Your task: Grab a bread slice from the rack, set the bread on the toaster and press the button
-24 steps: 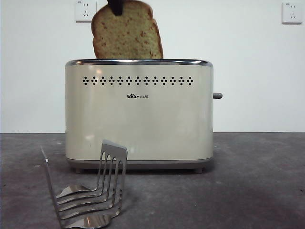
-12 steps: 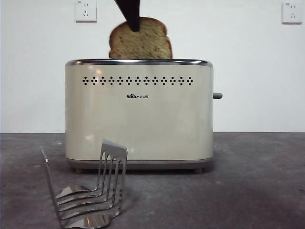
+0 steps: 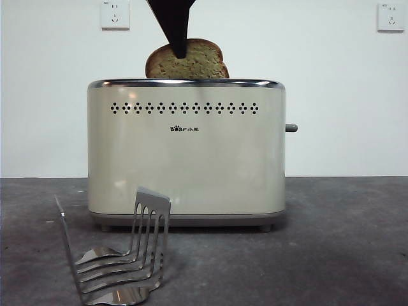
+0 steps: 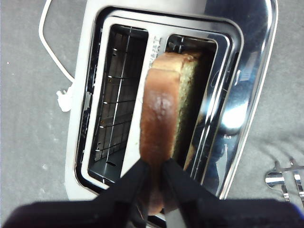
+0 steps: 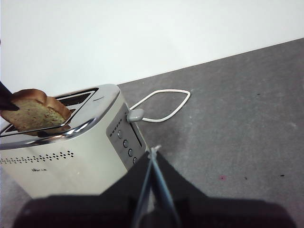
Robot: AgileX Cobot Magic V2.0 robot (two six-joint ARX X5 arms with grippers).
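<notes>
the left gripper (image 4: 153,173) pinches the slice of bread (image 3: 187,61) by its dark crust, jaws pressed against both faces near one end of the rounded top. from the front, the black arm comes down from above and the slice stands upright with its lower part already sunk behind the chrome rim of the toaster (image 3: 186,156). only the domed top shows above the rim.

looking down from the left wrist, the bread (image 4: 164,123) sits in one of the two slots, the one nearer the shiny side panel, and the other slot beside it is bare wire. the crust leans against the divider between the slots, so the slice looks a touch tilted rather than centred.

to do this step well, i'd say the slice should go straight down, kept parallel to the slot walls so the crust doesn't catch on the divider lip, and the jaws should let go only once the bread rests on the carriage and before the fingertips meet the rim.

the right gripper (image 5: 153,156) waits off to the side, jaws pressed together and holding nothing, near the narrow end with the grey lever button (image 5: 135,114) and a column of small round knobs. the lever looks up, not yet pressed. the steel rack (image 3: 118,258) stands empty in front of the toaster, and a white cord (image 5: 161,104) loops on the table behind.
</notes>
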